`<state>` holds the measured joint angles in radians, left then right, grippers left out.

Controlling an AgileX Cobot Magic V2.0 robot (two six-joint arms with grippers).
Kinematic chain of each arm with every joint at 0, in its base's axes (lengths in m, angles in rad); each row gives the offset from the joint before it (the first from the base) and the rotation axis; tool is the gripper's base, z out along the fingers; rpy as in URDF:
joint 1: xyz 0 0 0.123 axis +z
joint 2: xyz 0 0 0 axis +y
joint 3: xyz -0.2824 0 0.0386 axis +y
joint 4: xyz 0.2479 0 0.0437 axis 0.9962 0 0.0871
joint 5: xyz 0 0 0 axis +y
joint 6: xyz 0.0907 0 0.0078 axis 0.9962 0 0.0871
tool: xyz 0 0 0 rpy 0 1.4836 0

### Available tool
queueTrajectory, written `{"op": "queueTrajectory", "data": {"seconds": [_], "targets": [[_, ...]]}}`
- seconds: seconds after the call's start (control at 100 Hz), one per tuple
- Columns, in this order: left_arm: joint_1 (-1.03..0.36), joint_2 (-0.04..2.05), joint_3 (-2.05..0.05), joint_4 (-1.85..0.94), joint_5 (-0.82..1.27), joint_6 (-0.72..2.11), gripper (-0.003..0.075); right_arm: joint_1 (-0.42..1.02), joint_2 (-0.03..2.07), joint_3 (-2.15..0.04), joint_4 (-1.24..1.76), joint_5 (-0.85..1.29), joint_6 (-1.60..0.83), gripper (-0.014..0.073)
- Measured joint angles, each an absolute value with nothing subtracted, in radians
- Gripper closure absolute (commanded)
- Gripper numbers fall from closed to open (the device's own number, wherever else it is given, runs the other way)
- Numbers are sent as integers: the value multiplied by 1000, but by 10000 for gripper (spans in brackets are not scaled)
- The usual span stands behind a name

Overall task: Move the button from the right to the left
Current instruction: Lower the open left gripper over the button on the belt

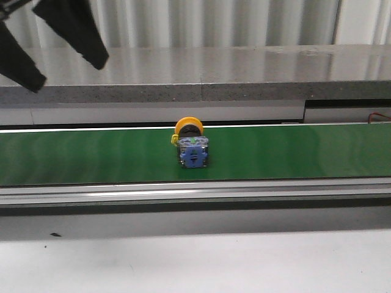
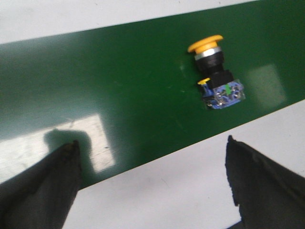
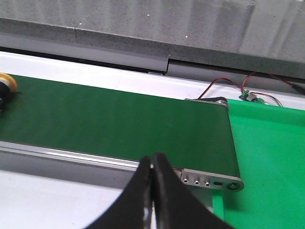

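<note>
The button (image 1: 190, 144) lies on its side on the green belt (image 1: 91, 155) near the middle, yellow-orange cap toward the back, blue block toward the front. It also shows in the left wrist view (image 2: 215, 73), and its cap edge shows in the right wrist view (image 3: 6, 84). My left gripper (image 1: 67, 52) hangs open and empty high at the upper left, above and left of the button; in its own view the gripper (image 2: 151, 148) has wide-spread fingers. My right gripper (image 3: 151, 160) is shut and empty, near the belt's right end, away from the button.
A grey counter (image 1: 244, 79) runs behind the belt. A metal rail (image 1: 195, 194) edges the belt's front, with white table (image 1: 195, 262) before it. At the belt's right end are a roller bracket (image 3: 209, 182), red wires (image 3: 228, 81) and a bright green surface (image 3: 267, 157).
</note>
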<state>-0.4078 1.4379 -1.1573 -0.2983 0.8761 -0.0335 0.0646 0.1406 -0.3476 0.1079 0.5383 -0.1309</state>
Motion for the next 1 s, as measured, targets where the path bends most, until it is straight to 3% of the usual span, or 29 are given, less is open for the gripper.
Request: {"op": "queueTrajectory", "data": {"seconds": [0.49, 0.76, 1.0], "targets": [[-478, 1760, -1427, -298, 1067, -259, 136, 65, 141, -348, 108, 538, -133, 660], [-521, 1832, -1485, -288, 1091, -312, 136, 65, 141, -348, 108, 538, -133, 660], [-558, 1860, -1490, -114, 1112, -421, 137, 65, 141, -348, 108, 538, -135, 660]]}}
